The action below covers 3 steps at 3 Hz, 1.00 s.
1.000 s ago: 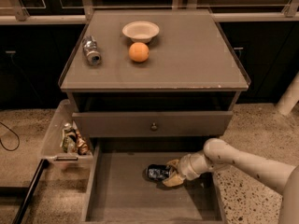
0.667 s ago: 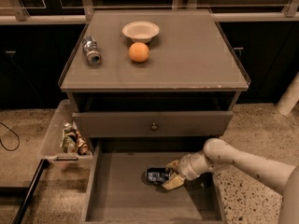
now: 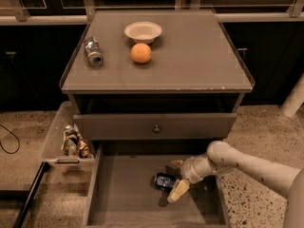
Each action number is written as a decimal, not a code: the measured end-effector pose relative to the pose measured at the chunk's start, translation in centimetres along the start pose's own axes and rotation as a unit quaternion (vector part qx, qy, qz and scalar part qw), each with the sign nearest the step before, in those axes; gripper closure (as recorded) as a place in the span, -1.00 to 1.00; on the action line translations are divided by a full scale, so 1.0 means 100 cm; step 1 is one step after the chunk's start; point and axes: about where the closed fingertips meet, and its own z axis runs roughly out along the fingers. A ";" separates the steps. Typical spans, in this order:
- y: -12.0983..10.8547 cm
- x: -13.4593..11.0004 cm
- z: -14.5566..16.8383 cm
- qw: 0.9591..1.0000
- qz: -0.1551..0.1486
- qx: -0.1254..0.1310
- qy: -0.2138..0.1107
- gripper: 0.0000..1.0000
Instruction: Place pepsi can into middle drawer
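The pepsi can (image 3: 163, 180), small and dark blue, lies on its side on the floor of the open middle drawer (image 3: 123, 198), right of centre. My gripper (image 3: 176, 178) reaches in from the right, low in the drawer, right at the can's right end. Its two tan fingers (image 3: 178, 191) are spread apart on either side of the can's end, and the can rests on the drawer floor.
The drawer above shows a grey front with a small knob (image 3: 156, 128). On the cabinet top sit a silver-grey can (image 3: 93, 52), an orange (image 3: 141, 52) and a white bowl (image 3: 143, 31). A clear bin of small items (image 3: 72, 141) hangs at the left.
The gripper's fingers have spread wider, the near one swinging away from the can. The can has stayed on the drawer floor, sliding a little to the right and turning its right end toward the front.
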 end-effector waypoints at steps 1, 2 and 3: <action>0.012 0.002 -0.013 1.000 -0.002 -0.005 -0.009 -1.00; 0.029 -0.001 -0.052 1.000 -0.021 0.017 -0.004 -1.00; 0.045 -0.013 -0.110 0.998 -0.051 0.045 0.008 -1.00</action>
